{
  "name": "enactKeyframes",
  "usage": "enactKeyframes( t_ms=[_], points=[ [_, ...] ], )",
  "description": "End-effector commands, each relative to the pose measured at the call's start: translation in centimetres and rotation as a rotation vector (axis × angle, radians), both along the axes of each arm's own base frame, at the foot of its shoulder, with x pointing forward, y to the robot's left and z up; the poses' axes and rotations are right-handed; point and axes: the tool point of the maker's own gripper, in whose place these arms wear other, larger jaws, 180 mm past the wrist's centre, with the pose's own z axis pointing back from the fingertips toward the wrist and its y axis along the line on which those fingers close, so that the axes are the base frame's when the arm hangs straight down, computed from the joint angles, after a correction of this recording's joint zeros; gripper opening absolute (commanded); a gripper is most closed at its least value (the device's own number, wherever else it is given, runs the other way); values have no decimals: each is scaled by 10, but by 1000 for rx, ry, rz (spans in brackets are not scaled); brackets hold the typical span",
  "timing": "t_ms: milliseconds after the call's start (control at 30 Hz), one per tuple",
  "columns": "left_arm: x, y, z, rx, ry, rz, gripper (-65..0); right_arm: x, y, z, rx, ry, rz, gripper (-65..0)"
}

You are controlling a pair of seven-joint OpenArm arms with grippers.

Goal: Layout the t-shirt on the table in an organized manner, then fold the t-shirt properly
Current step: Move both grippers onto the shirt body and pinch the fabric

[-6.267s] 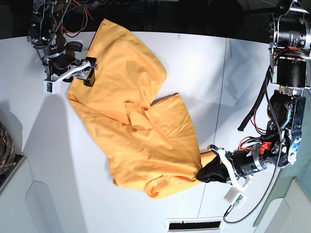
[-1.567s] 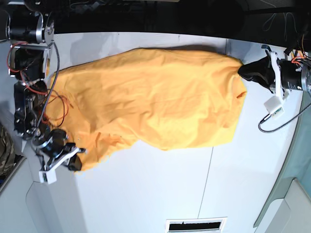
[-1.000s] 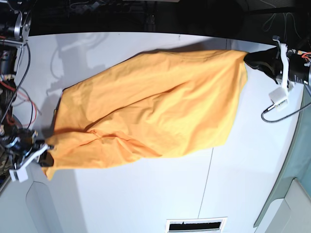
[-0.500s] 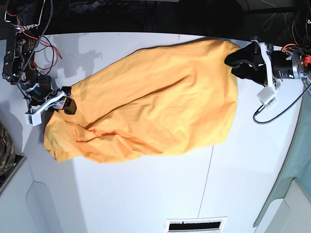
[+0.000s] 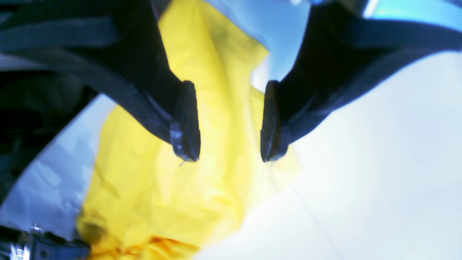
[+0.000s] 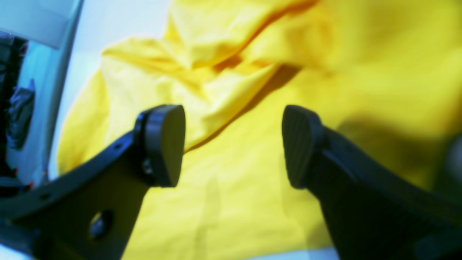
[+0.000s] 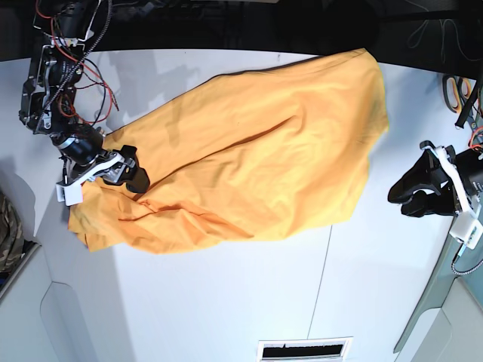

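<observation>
Right claw (image 6: 232,146) fills the near part of its wrist view with both pads spread wide and nothing between them — the ribbed pad (image 6: 299,144) and the smooth one frame only blurred yellow cloth lying below. In the base view this claw (image 7: 130,173) sits over the shirt's left end, its dark fingers above the fabric; whether they touch the cloth cannot be made out. The left claw (image 5: 229,122) also stands apart, its two dark tips framing a strip of the t-shirt (image 5: 162,173) and pale counter (image 5: 379,162), all soft and overexposed; the lower left corner of that view is cut by a dark fitting too blurred to name. From the base camera the left claw (image 7: 413,197) hangs clear of the cloth, over bare counter (image 7: 226,302) just right of the shirt's edge. The t-shirt (image 7: 249,162) lies as one long slanted orange mass across the middle of the counter, creased and bunched at its lower left, its upper right corner reaching the counter's far dark edge. Sleeves and collar cannot be picked out — folds hide them. Wide bare white surface lies nearer the camera, crossed by a thin seam (image 7: 323,279); a scrap of camouflage fabric (image 7: 9,234) shows at the left border, cut off.
</observation>
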Motion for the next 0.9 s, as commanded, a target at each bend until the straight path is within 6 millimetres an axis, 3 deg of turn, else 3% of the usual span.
enactKeyframes(
  t_ms=[0, 200, 367, 533, 600, 700, 867],
  points=[
    [12, 6, 12, -4, -48, 10, -343, 11, 5, 15, 20, -60, -3, -241],
    [50, 28, -34, -24, 28, 108, -343, 14, 46, 14, 61, -77, 12, -241],
    [71, 16, -84, -97, 145, 165, -343, 15, 78, -5, -9, -76, 46, -254],
    [69, -26, -121, -148, 241, 137, -345, -5, 101, -40, -93, 23, 143, -530],
    [66, -41, -133, -110, 259, 105, -345, -9, 104, -46, -104, 38, 160, -548],
    [68, -50, -138, -76, 236, 92, -345, -10, 104, -47, -103, 45, 164, -548],
    [72, -44, -137, -60, 222, 117, -344, -12, 105, -49, -105, 56, 174, -548]
  ],
)
